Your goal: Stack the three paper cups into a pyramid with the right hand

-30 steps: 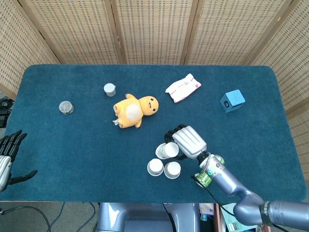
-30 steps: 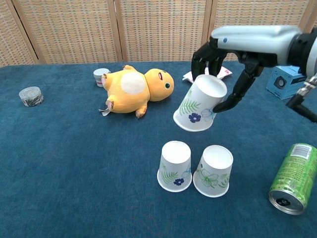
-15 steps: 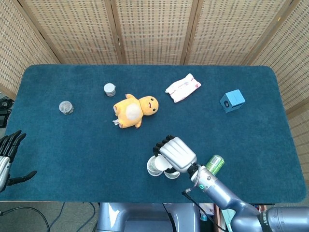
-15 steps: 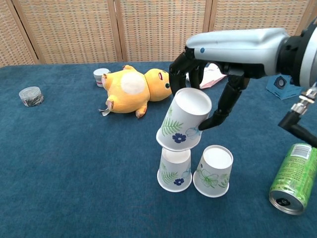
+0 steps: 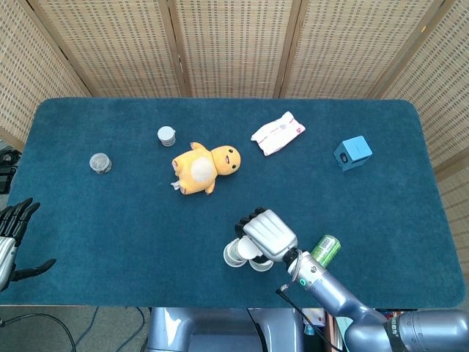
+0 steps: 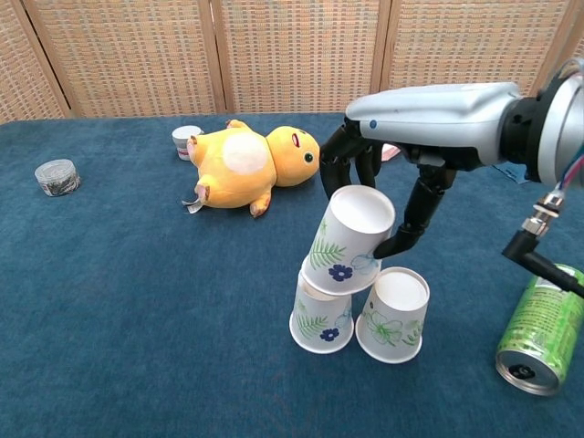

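Two upside-down white paper cups with flower prints stand side by side near the table's front edge, the left cup (image 6: 319,321) and the right cup (image 6: 393,315). My right hand (image 6: 388,182) grips a third cup (image 6: 351,240), tilted, its lower edge over the two cups and mostly over the left one. In the head view the right hand (image 5: 268,234) covers the cups (image 5: 236,254) only partly. My left hand (image 5: 15,235) hangs at the table's left edge with its fingers apart, holding nothing.
A yellow plush toy (image 6: 246,164) lies behind the cups. A green can (image 6: 538,332) lies on its side at the right. A blue box (image 5: 352,152), a white packet (image 5: 278,133) and two small round containers (image 5: 100,163) (image 5: 167,136) sit farther back.
My right hand has carried the third cup from beside the plush toy toward me and down, and it now rests tilted over the two standing cups. The left hand stayed still.
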`<state>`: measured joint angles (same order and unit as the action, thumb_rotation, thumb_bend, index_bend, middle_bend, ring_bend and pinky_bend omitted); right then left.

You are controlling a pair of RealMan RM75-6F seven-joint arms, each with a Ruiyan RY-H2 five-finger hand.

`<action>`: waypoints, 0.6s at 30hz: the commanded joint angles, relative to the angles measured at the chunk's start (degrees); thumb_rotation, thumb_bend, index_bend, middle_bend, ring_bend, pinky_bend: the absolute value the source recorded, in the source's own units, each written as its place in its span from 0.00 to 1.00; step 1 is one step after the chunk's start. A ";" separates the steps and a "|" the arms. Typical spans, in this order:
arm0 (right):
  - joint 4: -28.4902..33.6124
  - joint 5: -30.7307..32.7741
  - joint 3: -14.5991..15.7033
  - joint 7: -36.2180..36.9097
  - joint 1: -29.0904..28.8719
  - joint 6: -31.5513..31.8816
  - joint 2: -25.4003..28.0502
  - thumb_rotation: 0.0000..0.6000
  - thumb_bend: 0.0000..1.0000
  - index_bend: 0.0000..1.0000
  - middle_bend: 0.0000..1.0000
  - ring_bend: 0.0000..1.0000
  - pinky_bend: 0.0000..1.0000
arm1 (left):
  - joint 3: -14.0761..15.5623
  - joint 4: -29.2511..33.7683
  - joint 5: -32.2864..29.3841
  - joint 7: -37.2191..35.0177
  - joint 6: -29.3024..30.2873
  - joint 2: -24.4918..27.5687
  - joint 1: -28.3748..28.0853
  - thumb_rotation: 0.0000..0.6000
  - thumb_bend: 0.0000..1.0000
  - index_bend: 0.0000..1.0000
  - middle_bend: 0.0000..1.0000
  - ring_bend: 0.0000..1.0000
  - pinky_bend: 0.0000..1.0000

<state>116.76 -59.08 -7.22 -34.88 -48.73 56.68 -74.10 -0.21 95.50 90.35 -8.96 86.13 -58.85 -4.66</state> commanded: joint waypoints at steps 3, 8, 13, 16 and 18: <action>0.51 1.03 0.38 -0.37 -0.34 -0.36 0.91 1.00 0.31 0.51 0.54 0.47 0.38 | 0.04 -0.01 0.00 -0.02 -0.07 0.02 -0.02 1.00 0.02 0.00 0.00 0.00 0.00; 1.19 1.29 0.91 -0.62 -0.35 -0.22 2.04 1.00 0.31 0.51 0.54 0.47 0.38 | 0.08 0.04 0.09 -0.10 -0.07 0.08 -0.04 1.00 0.02 0.00 0.00 0.00 0.00; 1.29 1.11 1.58 -0.50 -0.31 -0.35 2.51 1.00 0.31 0.51 0.54 0.47 0.38 | 0.13 0.07 0.20 -0.13 0.03 0.12 0.01 1.00 0.02 0.00 0.00 0.00 0.00; 1.35 0.90 1.78 -0.30 -0.30 -0.34 2.32 1.00 0.31 0.51 0.54 0.47 0.38 | 0.17 0.07 0.23 -0.07 0.03 0.10 0.02 1.00 0.02 0.00 0.00 0.00 0.00; 1.21 0.84 1.94 -0.37 -0.34 -0.30 2.12 1.00 0.31 0.51 0.54 0.47 0.38 | 0.21 0.07 0.26 -0.11 -0.01 0.10 0.01 1.00 0.02 0.00 0.00 0.00 0.00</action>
<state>118.00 -58.23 -5.31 -35.23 -49.06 56.37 -71.94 0.00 95.57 90.61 -9.07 86.11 -58.75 -4.65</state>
